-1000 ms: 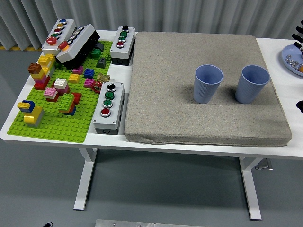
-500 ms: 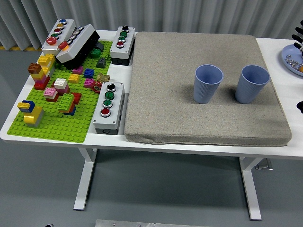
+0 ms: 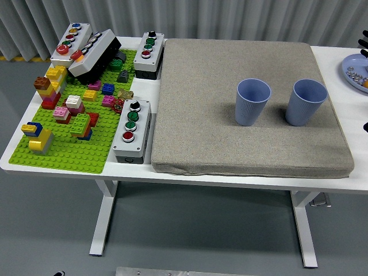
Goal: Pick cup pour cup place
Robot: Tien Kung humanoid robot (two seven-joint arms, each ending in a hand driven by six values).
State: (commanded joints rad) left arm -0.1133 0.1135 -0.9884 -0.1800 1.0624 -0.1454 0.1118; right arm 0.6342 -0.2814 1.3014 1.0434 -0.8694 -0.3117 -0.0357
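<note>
Two blue cups stand upright on the grey mat, right half of it, side by side and apart: left cup, right cup. Both mouths face up; insides look empty from here, can't confirm. Long axis of each is vertical, so a side grasp around the wall fits.

Right hand shows only as dark slivers at the right edge of the picture, far side, by the blue plate on the tabletop. Fingers: can't tell whether apart or together, too little visible. Another dark bit sits at the right edge lower down, unclear what part. Left hand shows only as a small dark tip at the bottom edge, left side.

Key relation: the right cup lies left of and nearer than that right hand, and is the closer of the two cups to it; the left cup is further left. Right arm is the one placed to reach.

This layout fits both cups awaiting a pour or cups set back after one.
</note>
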